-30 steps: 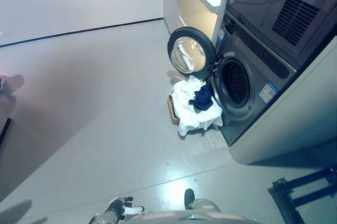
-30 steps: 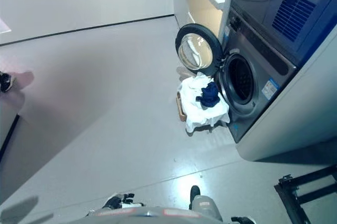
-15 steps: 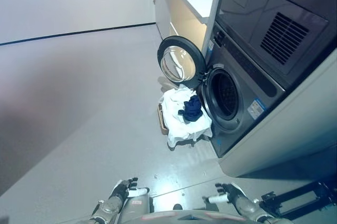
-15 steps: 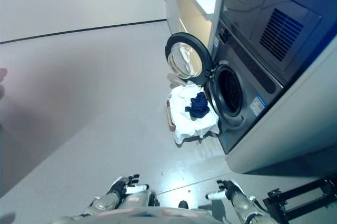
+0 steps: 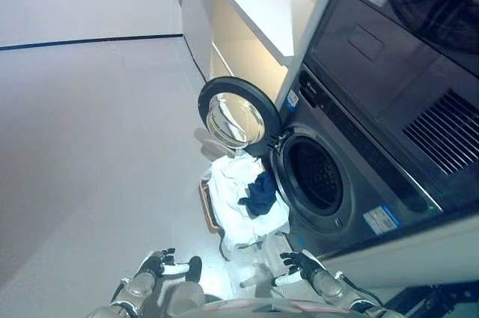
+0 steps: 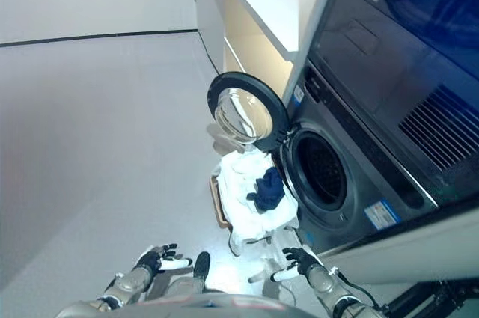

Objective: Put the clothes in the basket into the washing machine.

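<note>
Left eye view | basket mostly hidden under clothes | both hands' fingers spread, empty

white cloth | navy garment | dark grey washing machine | pale grey floor

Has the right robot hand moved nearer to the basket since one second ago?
Yes. The right robot hand, unseen then, now hangs open just below the basket before the washing machine.

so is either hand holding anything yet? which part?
Nothing held. Left hand and right hand hang open above the floor, short of the basket. The clothes lie in it, by the washing machine's open door.
</note>
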### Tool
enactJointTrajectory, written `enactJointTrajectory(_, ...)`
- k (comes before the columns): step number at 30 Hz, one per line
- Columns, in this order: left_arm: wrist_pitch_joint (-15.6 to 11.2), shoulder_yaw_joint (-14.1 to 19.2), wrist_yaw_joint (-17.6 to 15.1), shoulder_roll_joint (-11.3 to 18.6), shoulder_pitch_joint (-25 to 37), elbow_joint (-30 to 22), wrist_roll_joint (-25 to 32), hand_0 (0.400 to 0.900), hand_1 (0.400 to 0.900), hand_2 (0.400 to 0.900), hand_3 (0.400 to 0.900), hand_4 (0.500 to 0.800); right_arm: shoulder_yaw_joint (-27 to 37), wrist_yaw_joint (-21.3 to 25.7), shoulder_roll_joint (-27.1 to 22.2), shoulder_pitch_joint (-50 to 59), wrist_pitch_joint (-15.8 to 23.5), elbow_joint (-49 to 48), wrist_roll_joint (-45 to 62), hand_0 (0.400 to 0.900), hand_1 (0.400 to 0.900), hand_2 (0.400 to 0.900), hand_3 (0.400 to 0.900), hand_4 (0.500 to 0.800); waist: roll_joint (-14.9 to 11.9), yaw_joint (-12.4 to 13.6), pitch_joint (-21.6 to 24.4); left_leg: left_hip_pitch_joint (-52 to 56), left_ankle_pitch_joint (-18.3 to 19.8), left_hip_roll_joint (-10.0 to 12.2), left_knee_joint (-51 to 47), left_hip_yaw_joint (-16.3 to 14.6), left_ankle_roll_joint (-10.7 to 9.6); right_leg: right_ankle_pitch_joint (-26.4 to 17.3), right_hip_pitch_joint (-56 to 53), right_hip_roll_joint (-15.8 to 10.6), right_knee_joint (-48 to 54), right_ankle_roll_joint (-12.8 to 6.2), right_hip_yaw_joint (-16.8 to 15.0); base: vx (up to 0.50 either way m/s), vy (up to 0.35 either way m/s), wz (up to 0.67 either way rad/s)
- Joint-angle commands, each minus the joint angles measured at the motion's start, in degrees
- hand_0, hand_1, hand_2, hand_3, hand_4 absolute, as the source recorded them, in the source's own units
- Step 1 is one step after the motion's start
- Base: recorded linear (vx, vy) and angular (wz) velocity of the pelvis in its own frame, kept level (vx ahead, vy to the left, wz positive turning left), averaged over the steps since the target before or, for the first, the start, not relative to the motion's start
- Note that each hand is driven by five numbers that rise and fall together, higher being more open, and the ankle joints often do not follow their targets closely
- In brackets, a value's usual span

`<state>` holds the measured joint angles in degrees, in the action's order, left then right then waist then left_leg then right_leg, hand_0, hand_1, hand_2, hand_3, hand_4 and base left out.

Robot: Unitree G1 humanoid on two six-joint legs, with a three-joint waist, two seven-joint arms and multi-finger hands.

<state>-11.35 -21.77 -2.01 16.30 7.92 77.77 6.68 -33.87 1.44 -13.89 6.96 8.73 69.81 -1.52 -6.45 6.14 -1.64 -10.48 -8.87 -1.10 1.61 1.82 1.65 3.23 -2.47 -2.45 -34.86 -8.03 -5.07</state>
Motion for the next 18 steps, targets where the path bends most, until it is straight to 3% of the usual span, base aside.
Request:
enactJointTrajectory(1,-0.19,-0.54,-0.58,2.88,-1.41,-0.44,-1.10,0.900,0.900,0.900,0.900,0.800,-2.61,2.20,-1.87,2.01,0.49,-3.72,-9.49,0.900,0.900,0.900,0.900,0.800,3.05,1.50,0.83,-3.01,-1.62,1.45,0.96,2.53,0.20,-22.48,6.59,-1.51,-8.86,-0.75,4.85,0.22,0.217,0.18)
enactJointTrajectory(2,-0.19,-0.50,-0.58,2.90,-1.40,-0.44,-1.10,0.900,0.900,0.900,0.900,0.800,-2.62,2.21,-1.86,2.03,0.46,-3.75,-9.52,0.900,0.900,0.900,0.900,0.800,2.75,1.27,0.61,-2.90,-1.57,1.06,1.04,2.59,0.24,-22.07,6.51,-1.89,-9.28,-0.76,4.97,0.43,0.355,0.27)
enactJointTrajectory(3,-0.36,-0.23,-0.81,3.03,-1.49,-0.23,-0.87,0.900,0.900,0.900,0.900,0.800,-3.08,2.57,-2.49,3.32,0.59,-4.89,-11.68,0.900,0.900,0.900,0.900,0.800,4.13,0.42,-0.18,-0.05,-0.74,0.90,0.09,3.45,0.67,-19.94,12.35,-2.64,-10.59,-0.35,7.09,0.34,0.151,0.30)
enactJointTrajectory(4,-0.27,0.09,-0.77,3.28,-1.17,0.21,-0.80,0.900,0.900,0.900,0.900,0.800,-4.37,2.53,-2.64,4.74,0.34,-5.21,-13.51,0.900,0.900,0.900,0.900,0.800,4.04,-0.24,-1.01,1.51,-0.17,0.41,-0.63,3.69,0.60,-15.82,15.15,-4.51,-8.16,0.41,9.27,0.34,0.155,0.28)
enactJointTrajectory(5,-0.28,0.13,-0.76,3.26,-1.14,0.23,-0.81,0.900,0.900,0.900,0.900,0.800,-4.38,2.53,-2.65,4.78,0.33,-5.20,-13.51,0.900,0.900,0.900,0.900,0.800,4.14,-0.39,-0.97,1.41,-0.23,0.48,-0.64,3.85,0.56,-15.90,15.14,-4.46,-8.04,0.48,9.47,0.24,0.014,0.38)
enactJointTrajectory(6,-0.20,0.09,-0.73,3.30,-1.01,-0.03,-0.71,0.900,0.900,0.900,0.900,0.800,-5.31,2.44,-2.71,6.06,0.26,-5.81,-14.08,0.900,0.900,0.900,0.900,0.800,4.03,-0.80,-1.52,2.36,0.19,-0.07,-0.81,4.61,0.31,-14.89,15.84,-5.97,-3.52,0.34,11.40,0.29,-0.059,0.34)
enactJointTrajectory(7,-0.44,0.29,-0.78,3.10,-0.86,-0.02,-0.60,0.900,0.900,0.900,0.900,0.800,-6.80,2.41,-2.47,8.43,0.03,-5.15,-15.60,0.900,0.900,0.900,0.900,0.800,3.05,-0.49,-1.76,3.02,1.63,-1.09,-1.06,4.87,-0.43,-12.14,16.49,-7.41,8.22,0.63,15.24,0.30,-0.061,0.36)
enactJointTrajectory(8,-0.47,0.35,-0.77,3.13,-0.83,0.02,-0.60,0.900,0.900,0.900,0.900,0.800,-6.83,2.44,-2.38,8.51,0.04,-5.07,-15.62,0.900,0.900,0.900,0.900,0.800,3.18,-0.76,-1.93,3.28,1.77,-0.96,-1.07,5.15,-0.49,-12.13,15.91,-7.29,8.64,0.67,15.61,0.27,-0.092,0.21)
enactJointTrajectory(10,-0.45,0.56,-0.96,2.78,0.52,-0.15,-0.12,0.900,0.900,0.900,0.900,0.800,-9.15,2.46,-2.28,11.67,-0.48,-6.64,-17.22,0.900,0.900,0.900,0.900,0.800,1.23,-0.67,-2.68,3.60,4.56,-2.73,0.83,5.89,-1.65,-10.83,15.10,-6.63,22.36,0.92,16.66,0.21,-0.145,0.41)
enactJointTrajectory(12,-0.29,1.17,-1.15,2.16,0.42,-0.18,-0.33,0.900,0.900,0.900,0.900,0.800,-8.75,2.62,-2.21,12.18,-0.76,-5.60,-17.48,0.900,0.900,0.900,0.900,0.800,0.73,-0.47,-2.27,3.17,5.21,-3.44,1.95,6.60,-1.81,-9.76,12.01,-5.46,24.20,1.02,15.47,0.17,-0.114,0.43)
enactJointTrajectory(18,-0.31,1.59,-1.30,1.62,-1.71,-0.26,-0.64,0.900,0.900,0.900,0.900,0.800,-10.30,4.04,-2.66,16.15,-0.64,-4.05,-19.95,0.900,0.900,0.900,0.900,0.800,1.46,0.61,-1.25,3.38,5.83,-2.67,1.38,7.62,-2.71,-6.95,10.97,-5.67,23.93,2.15,19.45,0.11,-0.080,0.27)
